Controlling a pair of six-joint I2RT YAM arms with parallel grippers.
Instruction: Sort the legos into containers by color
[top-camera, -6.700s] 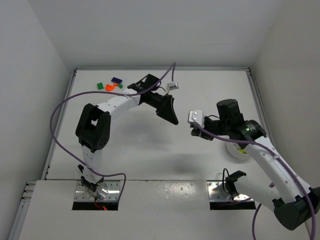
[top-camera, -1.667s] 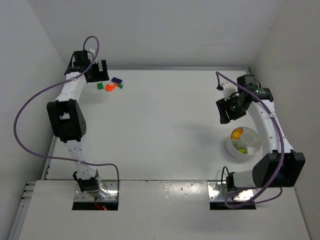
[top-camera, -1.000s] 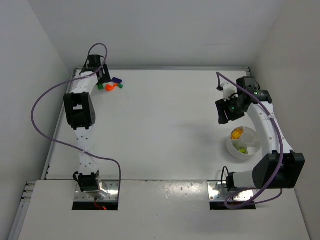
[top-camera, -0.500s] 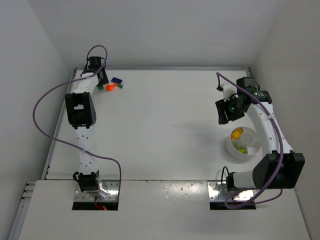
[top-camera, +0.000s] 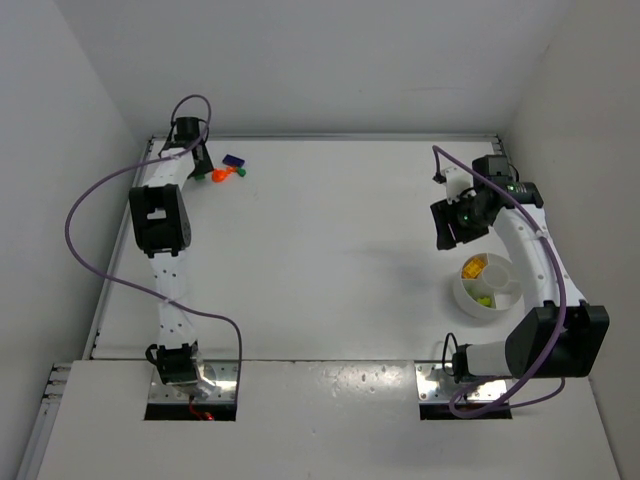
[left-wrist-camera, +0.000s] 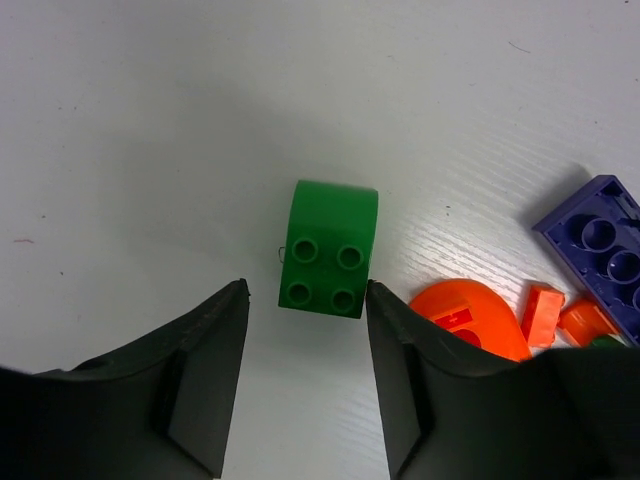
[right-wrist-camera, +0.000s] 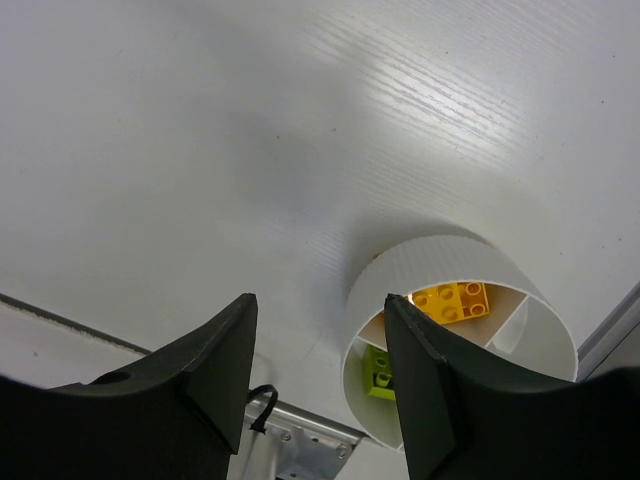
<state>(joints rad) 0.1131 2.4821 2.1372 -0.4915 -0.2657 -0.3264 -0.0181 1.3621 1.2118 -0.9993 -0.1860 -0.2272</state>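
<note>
A green lego (left-wrist-camera: 328, 248) lies on the white table with its near end between my left fingertips. My left gripper (left-wrist-camera: 306, 290) is open: the right finger is at the brick's side, and a gap shows on the left. In the top view my left gripper (top-camera: 197, 168) covers that brick at the far left corner. Beside it lie orange legos (left-wrist-camera: 468, 318) and a blue lego (left-wrist-camera: 600, 245). The white dish (right-wrist-camera: 440, 262) holds a yellow lego (right-wrist-camera: 452, 300) and a lime lego (right-wrist-camera: 378, 372) in separate containers. My right gripper (right-wrist-camera: 320, 300) hangs open and empty above the table, next to the dish (top-camera: 462, 298).
A small green piece (top-camera: 241, 172) lies right of the orange legos (top-camera: 218, 175). The left side rail of the table (top-camera: 128, 215) and the back wall are close to my left gripper. A metal bracket (right-wrist-camera: 300, 440) shows at the table's near edge.
My left jaws have narrowed around the green lego and the gripper has settled over it. The right arm has moved.
</note>
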